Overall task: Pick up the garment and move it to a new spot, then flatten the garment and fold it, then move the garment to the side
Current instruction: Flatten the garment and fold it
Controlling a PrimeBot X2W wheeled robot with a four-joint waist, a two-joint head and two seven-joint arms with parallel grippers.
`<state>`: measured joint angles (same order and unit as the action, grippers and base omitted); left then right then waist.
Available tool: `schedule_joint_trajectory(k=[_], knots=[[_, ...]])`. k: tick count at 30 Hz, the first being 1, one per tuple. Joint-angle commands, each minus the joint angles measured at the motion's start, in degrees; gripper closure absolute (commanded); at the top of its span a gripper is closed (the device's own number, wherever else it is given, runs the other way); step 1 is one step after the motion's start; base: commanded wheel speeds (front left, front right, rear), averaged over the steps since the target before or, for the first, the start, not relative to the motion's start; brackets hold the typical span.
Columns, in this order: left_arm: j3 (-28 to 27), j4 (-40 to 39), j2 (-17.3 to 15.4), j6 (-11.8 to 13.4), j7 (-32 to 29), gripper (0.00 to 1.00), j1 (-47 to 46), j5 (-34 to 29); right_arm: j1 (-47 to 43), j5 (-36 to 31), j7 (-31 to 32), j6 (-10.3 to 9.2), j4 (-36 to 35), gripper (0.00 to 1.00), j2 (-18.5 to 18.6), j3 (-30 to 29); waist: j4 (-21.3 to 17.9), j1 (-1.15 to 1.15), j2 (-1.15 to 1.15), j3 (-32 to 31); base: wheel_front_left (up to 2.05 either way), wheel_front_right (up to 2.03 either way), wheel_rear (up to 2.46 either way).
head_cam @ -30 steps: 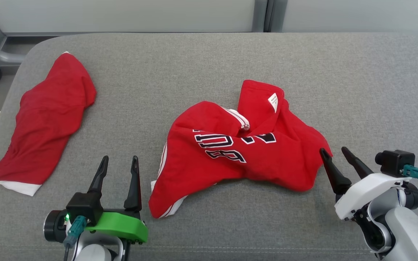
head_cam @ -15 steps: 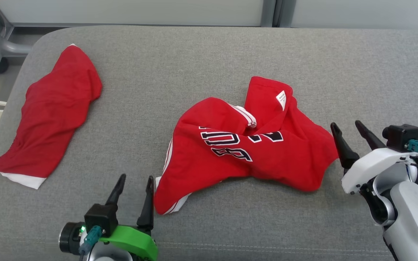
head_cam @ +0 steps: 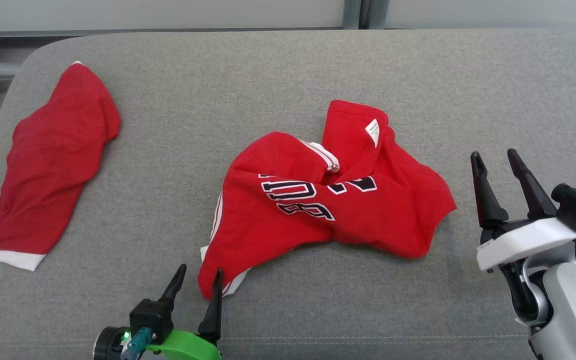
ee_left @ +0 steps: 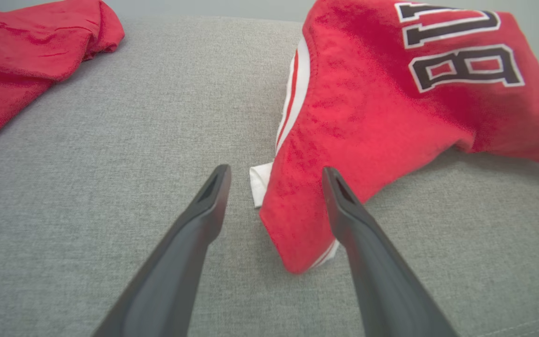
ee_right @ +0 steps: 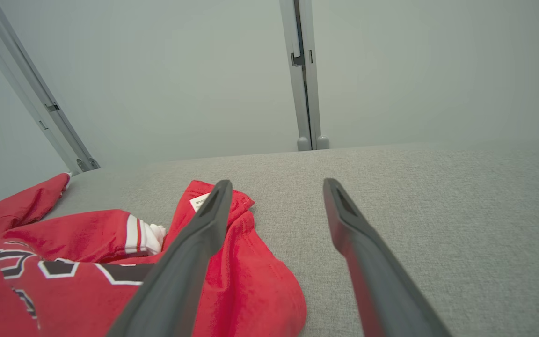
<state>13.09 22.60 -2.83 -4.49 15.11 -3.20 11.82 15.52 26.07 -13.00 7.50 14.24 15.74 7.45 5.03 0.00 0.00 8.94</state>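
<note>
Gray cushion (head_cam: 288, 75) holds the crumpled red shirt (head_cam: 328, 205) in its middle. The left gripper (head_cam: 200, 270) is at seven o'clock, touching the shirt's corner, fingers apart. The right gripper (head_cam: 494, 153) is at three o'clock, fingers apart too. The pick-up step seems to be starting. Next, pinch that corner.

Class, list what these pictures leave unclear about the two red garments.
- Jersey lettering: head view, folds hide part of it.
- Label: head view, print too small to read.
- Plain garment: left wrist view, cut off by the left edge.
</note>
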Motion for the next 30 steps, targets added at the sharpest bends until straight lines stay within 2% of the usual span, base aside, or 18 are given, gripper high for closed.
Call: schedule_joint_trajectory(k=[1,10,18,19,20,21,30], knots=[[0.20,0.67,-0.12,-0.31,0.02,0.00,0.86,-0.05,-1.41,-0.64,-0.23,-0.02,-1.19,0.00,-0.25,-0.15,-0.96,0.00,0.00,0.33,0.00,0.00,0.00],[-0.35,7.20,-0.52,-1.08,-0.04,0.00,0.55,0.36,-4.73,-1.57,1.79,-0.02,-4.97,0.00,-2.11,-1.12,-2.78,0.00,0.00,0.12,0.00,0.00,0.00],[2.42,13.21,-0.27,-2.18,-0.22,0.00,-2.42,3.31,-5.13,-2.02,2.69,-0.01,-5.27,0.00,-2.89,-0.70,-3.29,0.00,0.00,-0.45,0.00,0.00,0.00],[2.78,13.76,-0.23,-2.32,-0.18,0.48,-2.92,3.70,-5.16,-2.12,2.73,-0.02,-5.26,0.00,-2.93,-0.68,-3.30,0.00,0.00,-0.54,0.00,0.00,0.00],[3.30,14.08,-0.21,-2.40,-0.14,0.79,-3.41,3.61,-5.20,-2.20,2.80,-0.02,-5.26,0.00,-2.94,-0.60,-3.34,0.00,0.00,-0.62,0.00,0.00,0.00],[3.41,13.98,-0.19,-2.43,-0.05,1.00,-3.98,3.53,-5.16,-2.28,2.76,-0.02,-5.31,0.00,-2.91,-0.55,-3.36,0.00,0.00,-0.68,0.00,0.00,0.00],[1.54,4.60,-2.37,1.26,0.05,1.00,-3.86,-0.12,-5.63,-2.75,2.27,-0.01,-4.85,0.00,-3.22,-0.81,-2.82,0.00,0.00,-0.67,0.00,0.00,0.00]])
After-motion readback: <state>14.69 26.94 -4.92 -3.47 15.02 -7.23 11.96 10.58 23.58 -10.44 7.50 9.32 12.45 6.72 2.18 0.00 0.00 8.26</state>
